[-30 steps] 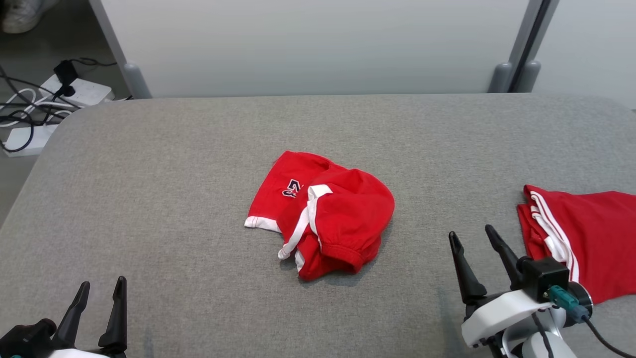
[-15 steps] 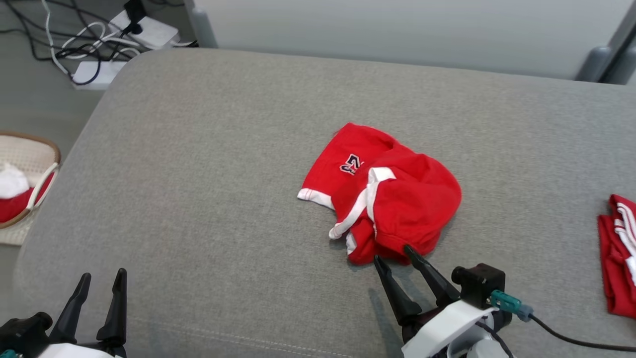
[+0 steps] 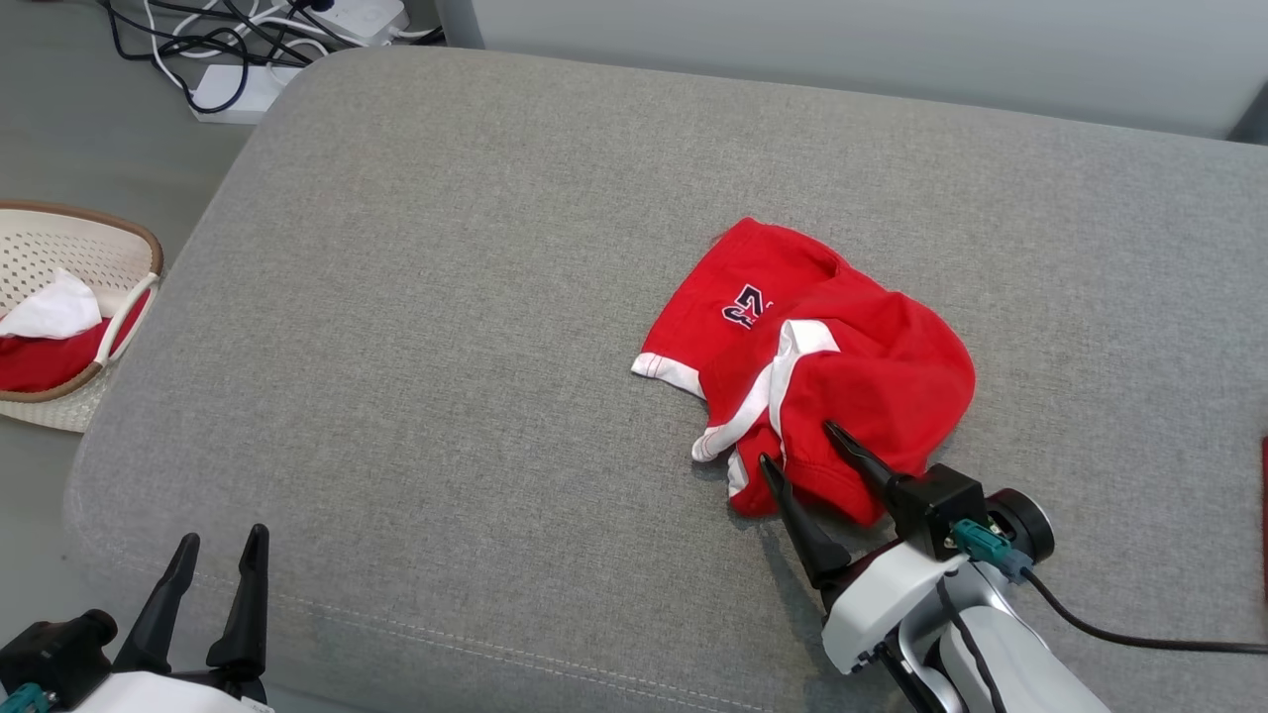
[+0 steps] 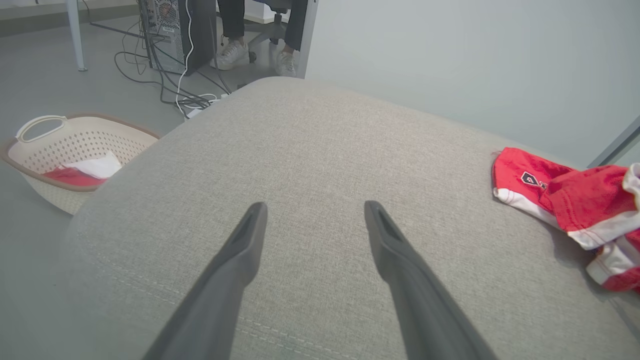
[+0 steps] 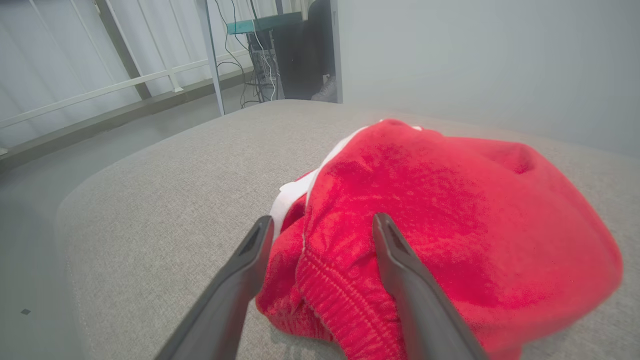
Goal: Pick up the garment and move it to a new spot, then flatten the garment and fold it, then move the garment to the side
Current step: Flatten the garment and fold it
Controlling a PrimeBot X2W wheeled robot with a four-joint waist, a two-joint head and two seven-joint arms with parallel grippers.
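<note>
A crumpled red garment [image 3: 822, 366] with white trim and a dark emblem lies in a heap on the grey padded table [image 3: 446, 347]. My right gripper [image 3: 800, 444] is open, its two dark fingers straddling the near ribbed hem of the garment [image 5: 440, 210]; in the right wrist view that hem bulges between the fingertips. Far off at the lower left, over the table's near edge, my left gripper [image 3: 220, 541] stands open with nothing between its fingers. In the left wrist view the garment [image 4: 575, 200] lies at the right, well away from the left gripper [image 4: 315, 210].
A cream laundry basket [image 3: 119, 248] holding red and white cloth sits on the floor left of the table, also in the left wrist view as the basket [image 4: 75, 145]. Power strips and cables [image 3: 248, 59] lie on the floor at the far left. A person's feet [image 4: 235, 50] show beyond the table.
The head camera has swung left and down, shifting the whole picture. My right gripper has advanced to the garment's near hem, its fingers now on either side of it. The left gripper moved a little and sank slightly.
</note>
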